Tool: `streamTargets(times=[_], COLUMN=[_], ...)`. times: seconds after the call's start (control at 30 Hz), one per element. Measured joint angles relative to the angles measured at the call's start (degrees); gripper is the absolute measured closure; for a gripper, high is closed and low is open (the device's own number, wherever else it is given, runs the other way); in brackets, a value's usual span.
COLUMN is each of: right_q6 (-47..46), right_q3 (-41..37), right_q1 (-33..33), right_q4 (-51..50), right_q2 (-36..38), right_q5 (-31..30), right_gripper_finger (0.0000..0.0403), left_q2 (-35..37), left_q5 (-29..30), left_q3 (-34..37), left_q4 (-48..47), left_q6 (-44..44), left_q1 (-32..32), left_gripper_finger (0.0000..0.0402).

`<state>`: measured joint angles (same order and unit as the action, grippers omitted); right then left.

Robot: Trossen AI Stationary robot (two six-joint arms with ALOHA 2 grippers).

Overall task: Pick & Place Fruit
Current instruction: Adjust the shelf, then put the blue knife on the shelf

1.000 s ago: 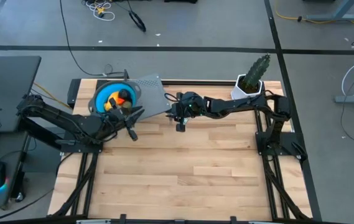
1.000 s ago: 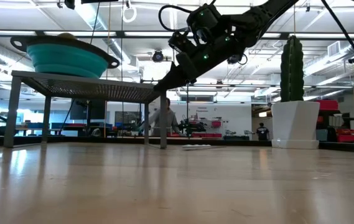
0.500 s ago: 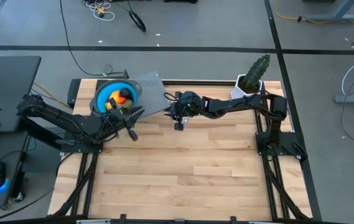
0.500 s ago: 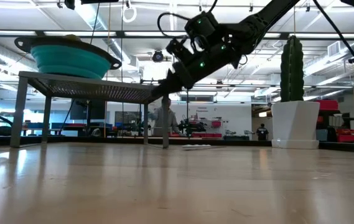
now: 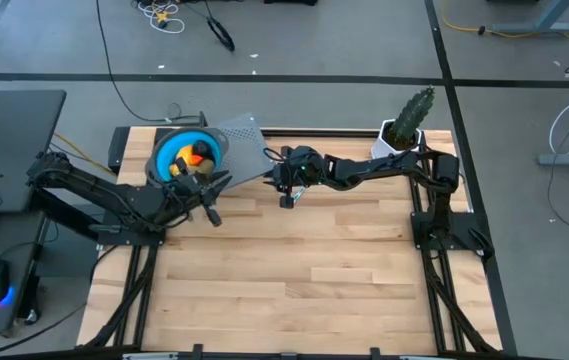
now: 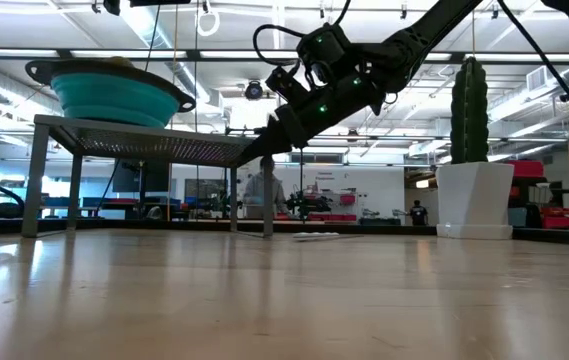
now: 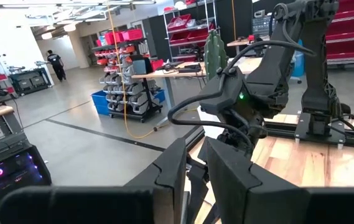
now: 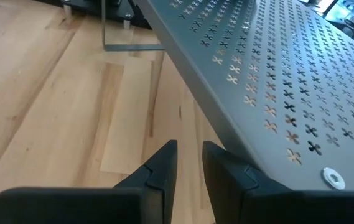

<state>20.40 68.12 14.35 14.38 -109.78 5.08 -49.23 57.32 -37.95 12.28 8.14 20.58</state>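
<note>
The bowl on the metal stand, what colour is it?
The bowl is teal; the low view shows it best.

The table (image 5: 294,270) has a top of light wooden planks and a dark frame around it. A grey perforated metal stand (image 5: 246,150) is on thin legs near the far left corner of the table. On the stand sits a blue bowl (image 5: 169,152), and it has yellow and orange pieces inside. A white pot with a green cactus-like plant (image 5: 404,135) stands at the far right corner. A thin pale stick (image 6: 314,236) lies flat on the wood near the far edge, between the stand and the pot.
</note>
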Motion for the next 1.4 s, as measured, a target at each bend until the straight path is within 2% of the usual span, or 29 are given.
streamTargets(times=[0.1,0.3,0.6,0.77,0.97,1.1,1.2,1.4], right_q6=[0.0,0.0,0.02,0.15,2.22,5.1,5.59,5.61], right_q3=[0.0,0.0,0.0,0.02,0.08,0.09,0.07,-1.85], right_q1=[0.0,-0.35,-1.67,-2.6,-3.97,-4.31,-4.28,-4.26], right_q4=[0.05,0.15,-0.8,-7.48,-23.0,-34.19,-39.7,-38.2], right_q2=[0.0,0.0,1.07,6.41,14.76,16.39,15.95,14.82], right_q5=[0.81,8.24,8.57,9.09,12.13,11.65,8.48,1.03], right_gripper_finger=[0.0318,0.0318,0.0318,0.0318,0.0318,0.0318,0.0318,0.0318], left_q2=[0.0,0.0,0.0,0.0,0.0,0.0,-0.09,-0.26], left_q5=[0.0,-0.05,-3.02,-3.17,-4.52,-4.52,-4.5,-4.52], left_q3=[0.0,0.0,0.0,0.0,0.0,0.0,0.0,-0.01], left_q4=[0.01,0.06,1.04,1.02,1.01,1.06,1.19,1.15], left_q6=[0.0,0.04,0.72,0.71,0.62,0.21,0.04,0.03], left_q1=[0.0,0.04,0.04,0.04,0.04,0.04,0.04,0.0], left_gripper_finger=[0.0329,0.0329,0.0329,0.0329,0.0329,0.0329,0.0329,0.0329])
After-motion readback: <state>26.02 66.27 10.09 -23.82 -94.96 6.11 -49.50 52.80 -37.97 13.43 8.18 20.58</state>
